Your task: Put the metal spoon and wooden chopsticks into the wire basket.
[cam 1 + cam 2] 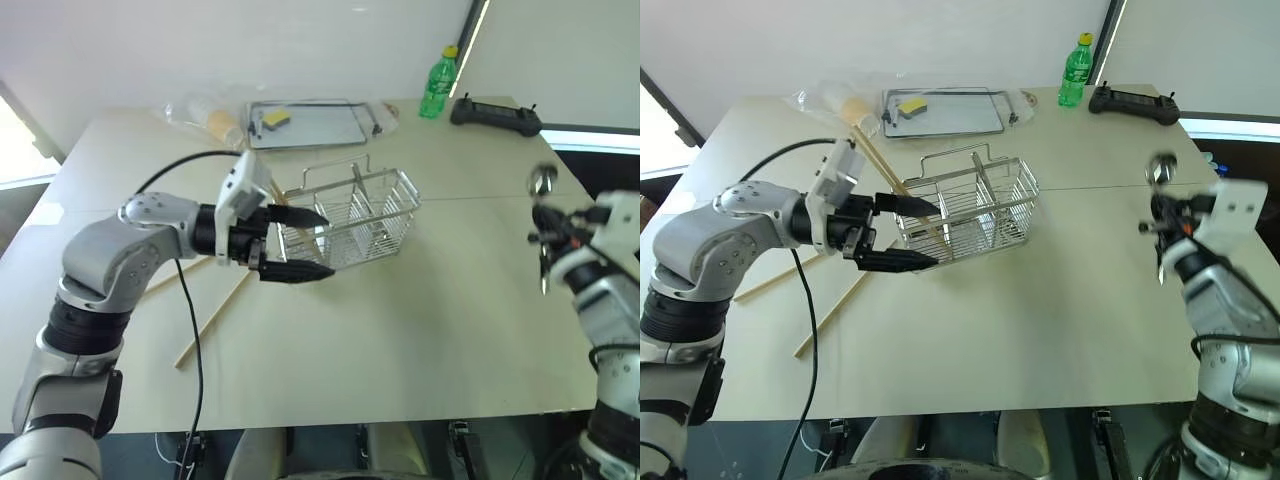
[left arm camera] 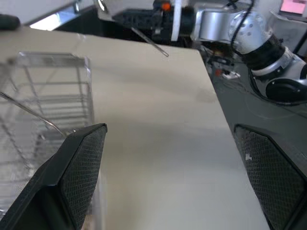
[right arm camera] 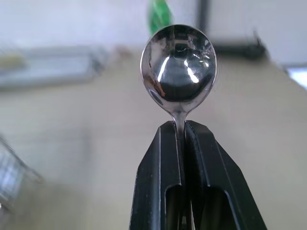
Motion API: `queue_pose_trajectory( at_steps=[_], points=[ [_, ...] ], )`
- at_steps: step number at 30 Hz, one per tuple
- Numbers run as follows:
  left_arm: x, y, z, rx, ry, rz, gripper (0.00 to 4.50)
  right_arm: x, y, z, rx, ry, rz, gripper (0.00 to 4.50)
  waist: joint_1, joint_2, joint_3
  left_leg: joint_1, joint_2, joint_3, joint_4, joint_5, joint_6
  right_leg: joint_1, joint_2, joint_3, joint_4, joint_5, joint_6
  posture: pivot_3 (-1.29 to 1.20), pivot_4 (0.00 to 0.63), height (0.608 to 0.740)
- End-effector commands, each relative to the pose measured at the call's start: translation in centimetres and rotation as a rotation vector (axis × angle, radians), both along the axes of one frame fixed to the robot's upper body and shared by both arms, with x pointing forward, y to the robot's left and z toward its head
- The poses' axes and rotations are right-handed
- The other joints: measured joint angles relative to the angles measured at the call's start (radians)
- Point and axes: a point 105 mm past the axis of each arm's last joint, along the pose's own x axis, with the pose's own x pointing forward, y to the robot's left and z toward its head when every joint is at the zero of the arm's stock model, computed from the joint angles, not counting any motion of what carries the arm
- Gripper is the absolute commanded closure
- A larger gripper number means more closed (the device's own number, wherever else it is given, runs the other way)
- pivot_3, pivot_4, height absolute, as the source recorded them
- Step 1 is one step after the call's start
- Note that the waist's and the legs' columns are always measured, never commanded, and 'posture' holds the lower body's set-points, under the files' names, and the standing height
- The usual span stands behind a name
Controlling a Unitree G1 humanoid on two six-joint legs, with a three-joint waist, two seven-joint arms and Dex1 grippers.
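The wire basket [image 1: 352, 213] stands mid-table. My left gripper [image 1: 327, 244] is open at its left end, one black finger by the wire wall and the other lower, in front of it; the left wrist view shows the basket [image 2: 43, 96] beside one finger [image 2: 81, 167]. Two wooden chopsticks [image 1: 213, 315] lie on the table under my left arm, and two more stand slanting in the basket's left end. Above the table's right side, my right gripper [image 3: 180, 132] is shut on the neck of the metal spoon [image 3: 178, 72], held bowl up [image 1: 543, 181].
At the back edge lie a flat metal tray [image 1: 320, 130] with a yellow sponge [image 1: 276, 119], a clear plastic bag [image 1: 200, 115], a green bottle [image 1: 438, 85] and a black controller [image 1: 495, 114]. A black cable [image 1: 195, 340] hangs from my left arm across the table's front left.
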Motion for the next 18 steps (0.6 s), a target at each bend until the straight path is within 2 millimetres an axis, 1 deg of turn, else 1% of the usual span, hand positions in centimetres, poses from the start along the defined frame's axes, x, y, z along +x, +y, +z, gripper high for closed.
queue_pose_trajectory(
  at_steps=[1,2,6,7,9,12,18],
  points=[
    [0.5,0.8,2.6,-0.06,-0.091,0.063,0.0,0.7,6.6,4.1,0.041,-0.137,0.226,4.46,-0.003,-0.001,0.0,0.001,0.0,0.0,0.0,0.0,0.0,-0.001,0.0,0.0,0.002,0.0,0.0,0.0,0.15,0.703],
    [0.6,0.9,2.9,-0.069,-0.101,0.08,0.0,1.2,8.2,5.0,0.053,-0.164,0.271,4.46,-0.003,-0.001,0.0,0.0,0.0,0.0,0.0,0.0,0.0,-0.002,0.0,0.0,0.004,0.0,0.0,0.0,0.15,0.703],
    [1.1,1.5,3.4,-0.081,-0.121,0.13,0.0,3.0,11.9,6.7,0.114,-0.199,0.369,4.46,0.005,-0.002,0.0,-0.001,0.0,-0.002,0.0,0.0,0.0,-0.004,0.0,0.0,0.006,0.0,0.0,0.0,0.15,0.703],
    [1.1,1.7,3.5,-0.081,-0.124,0.14,0.0,3.3,12.8,6.9,0.119,-0.205,0.392,4.46,0.005,-0.002,0.0,-0.001,-0.001,-0.002,0.0,0.001,-0.001,-0.004,0.0,0.0,0.006,0.0,0.0,0.0,0.15,0.703],
    [1.2,2.0,3.6,-0.081,-0.13,0.153,0.0,3.8,13.9,7.0,0.123,-0.208,0.421,4.46,0.005,-0.002,0.0,-0.002,-0.002,-0.001,0.0,0.001,-0.001,-0.004,-0.001,0.0,0.006,0.0,0.0,0.0,0.15,0.703],
    [1.1,2.3,3.8,-0.082,-0.136,0.166,0.0,4.4,15.0,6.7,0.112,-0.217,0.451,4.46,0.002,-0.002,0.0,-0.002,-0.003,-0.001,0.0,0.001,-0.001,-0.004,-0.002,0.0,0.006,0.0,0.0,0.0,0.15,0.703],
    [0.8,2.5,4.1,-0.094,-0.141,0.185,0.0,6.3,15.0,6.4,0.154,-0.253,0.399,4.46,-0.002,-0.002,0.0,-0.001,-0.002,-0.001,-0.003,0.002,-0.003,-0.006,-0.001,0.0,0.007,0.0,0.0,0.0,0.15,0.703]
  ],
)
